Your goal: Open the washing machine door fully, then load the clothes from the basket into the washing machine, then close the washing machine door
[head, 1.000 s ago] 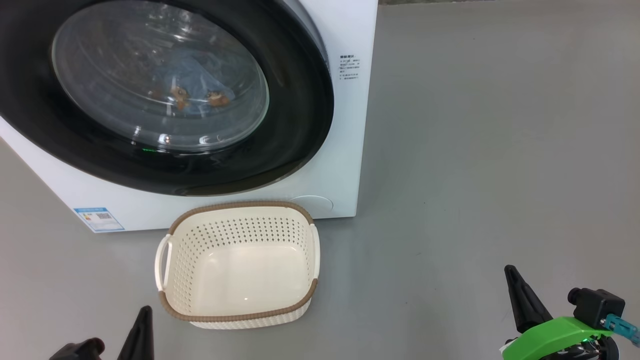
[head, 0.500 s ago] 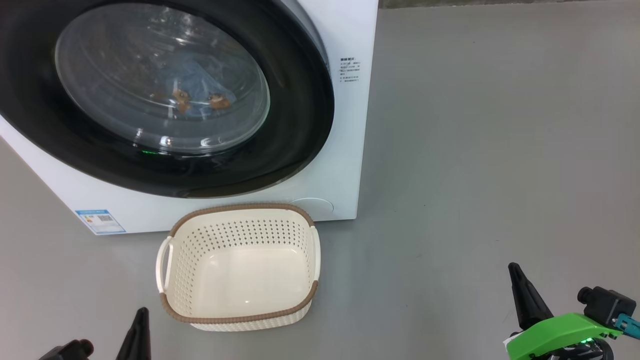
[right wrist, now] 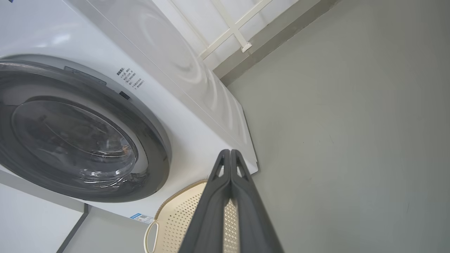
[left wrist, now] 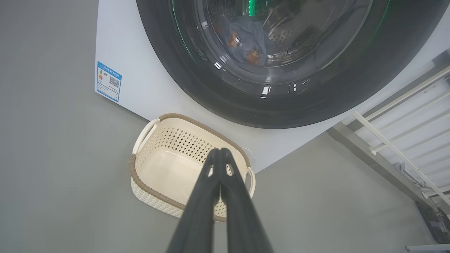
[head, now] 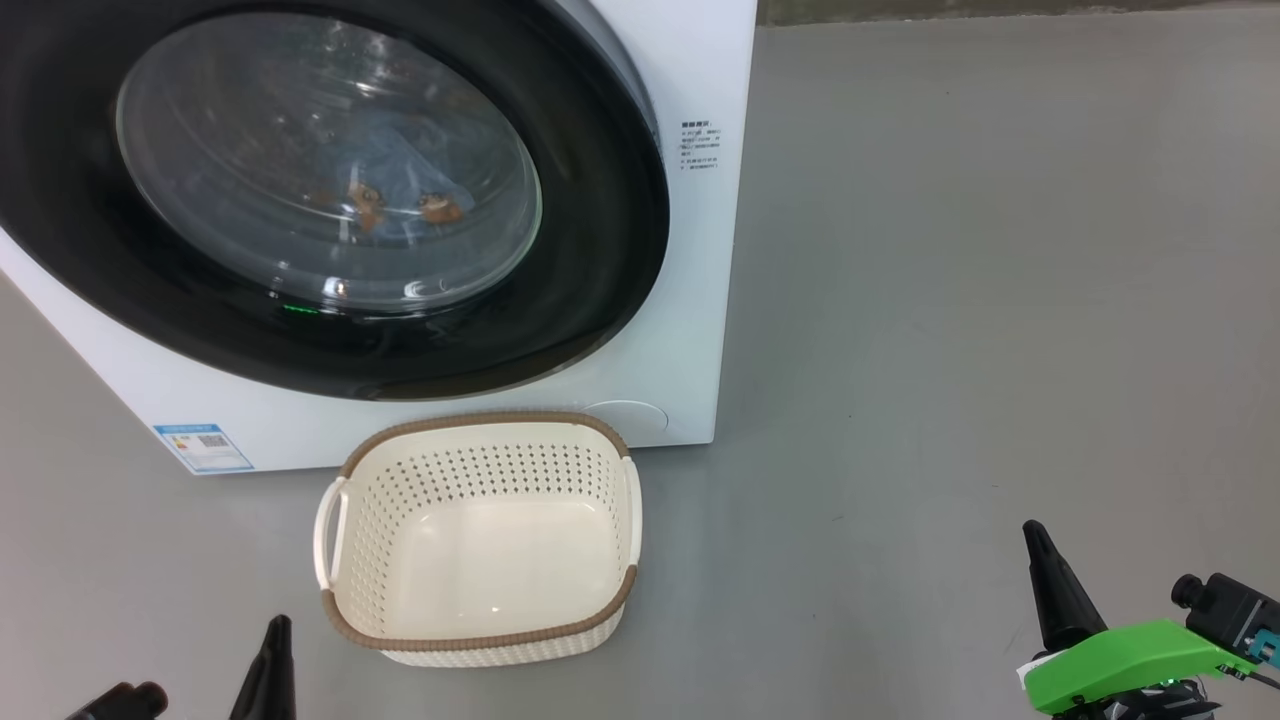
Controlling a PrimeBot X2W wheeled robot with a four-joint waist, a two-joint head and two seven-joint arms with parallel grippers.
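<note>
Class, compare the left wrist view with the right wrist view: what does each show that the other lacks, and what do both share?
Left wrist view: the left gripper, fingers shut, the bare bottom of the basket, and a clear look at the clothes behind the washing machine door. Right wrist view: the right gripper, fingers shut, and the white side panel of the washing machine. Shared: the closed door, the basket's rim, the grey floor.
</note>
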